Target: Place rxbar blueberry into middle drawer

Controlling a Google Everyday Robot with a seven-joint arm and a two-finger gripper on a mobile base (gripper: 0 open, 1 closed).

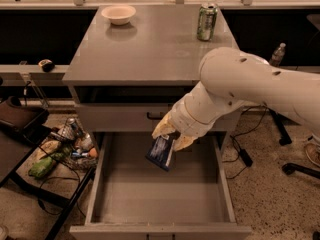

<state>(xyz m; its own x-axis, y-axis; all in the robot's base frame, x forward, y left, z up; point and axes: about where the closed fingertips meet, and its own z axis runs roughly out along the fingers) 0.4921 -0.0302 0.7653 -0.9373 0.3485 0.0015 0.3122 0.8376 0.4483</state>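
Observation:
The rxbar blueberry (161,153) is a dark blue flat bar with pale print. It hangs tilted in my gripper (172,137), whose yellowish fingers (163,128) are shut on its upper end. The bar is held in the air above the open middle drawer (159,193), over its back part and a little left of centre. The drawer is a wide grey metal box with a plain floor, pulled out toward the camera. My white arm (250,86) reaches in from the right.
A green-and-white can (206,21) and a pale bowl (118,14) stand on the cabinet top (150,46). A shut drawer front with a black handle (155,116) is above the open drawer. Clutter (60,149) lies on the floor at left, cables and a chair base at right.

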